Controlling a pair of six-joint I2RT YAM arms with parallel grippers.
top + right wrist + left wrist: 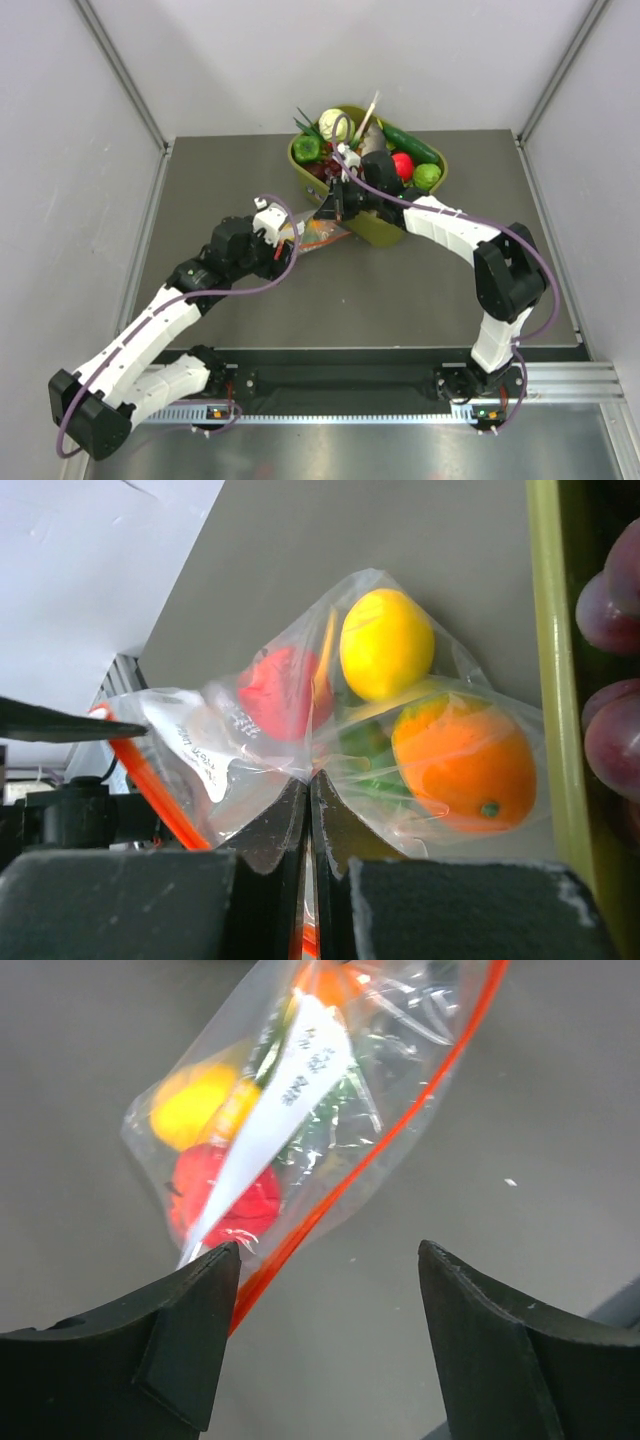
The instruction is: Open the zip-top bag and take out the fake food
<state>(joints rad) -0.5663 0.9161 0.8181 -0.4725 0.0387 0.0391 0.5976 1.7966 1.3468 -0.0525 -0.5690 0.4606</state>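
R gripper (308,780) clamps zip-top bag (230,742); L gripper (330,1252) apart, bag's zip edge at one finger.

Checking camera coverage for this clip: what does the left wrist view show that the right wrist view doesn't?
Only the left wrist view: the left gripper, both fingers spread open beside the zip strip. Only the right wrist view: the right gripper pinched shut on the bag, the green tub's rim and purple grapes. Both: the bag's lemon, red fruit and white label.
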